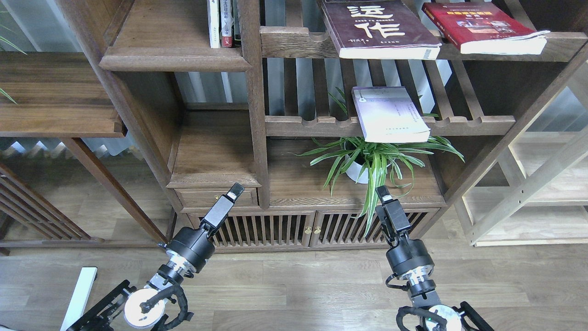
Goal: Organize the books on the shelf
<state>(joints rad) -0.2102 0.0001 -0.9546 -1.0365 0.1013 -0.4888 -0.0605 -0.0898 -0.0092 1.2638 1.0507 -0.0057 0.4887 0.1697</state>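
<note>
Three books lie flat on the slatted racks at the right. The maroon book (379,27) with white characters and the red book (482,25) rest on the top rack. The pale lavender book (389,115) sits on the rack below and overhangs its front rail. The solid dark shelf (174,59) with a rounded front edge is at the upper left. My left gripper (234,191) hangs low in front of the small drawer. My right gripper (382,193) is among the plant's leaves. Both are far below the books and hold nothing; their fingers cannot be told apart.
Slim white- and red-spined volumes (223,23) stand at the shelf's right end. A potted spider plant (367,161) sits on the cabinet top under the lavender book. A light pine frame (528,193) stands at the right, and a dark side table (55,96) at the left.
</note>
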